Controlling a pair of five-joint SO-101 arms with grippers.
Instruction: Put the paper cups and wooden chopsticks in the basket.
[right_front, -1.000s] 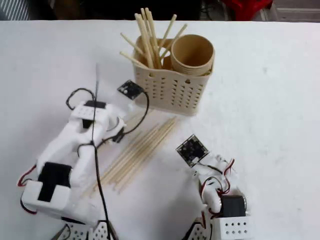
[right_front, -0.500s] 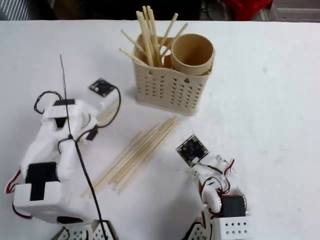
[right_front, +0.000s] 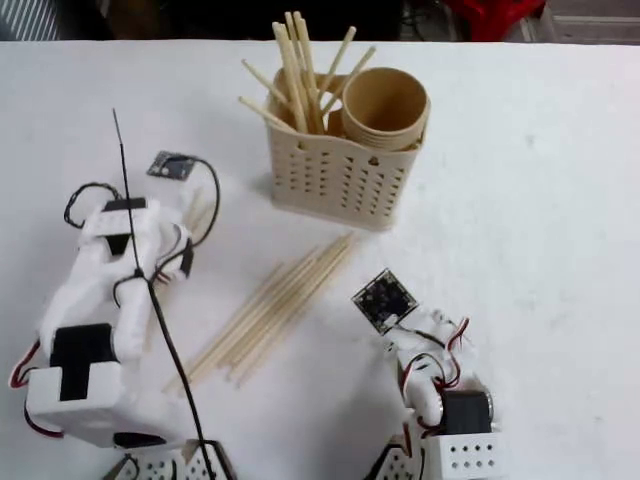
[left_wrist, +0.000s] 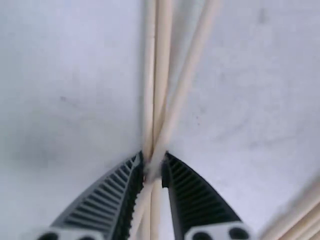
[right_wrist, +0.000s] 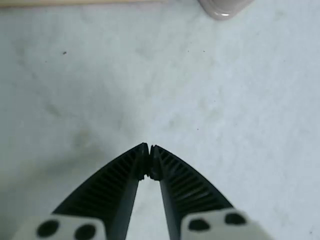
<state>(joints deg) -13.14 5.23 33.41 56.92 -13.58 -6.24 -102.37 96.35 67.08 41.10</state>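
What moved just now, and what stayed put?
The left gripper swung left across the table, away from the basket, with the held chopsticks pinched in it. The shut right gripper, the loose chopsticks on the table, the basket and its cups stayed put.

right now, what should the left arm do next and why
Probably lift a little, then swing toward the basket. The left tool is shut on a few chopsticks, which lie close to the table, and the arm sits off to one side of the basket. Raising first should keep the sticks from dragging or catching the basket wall.
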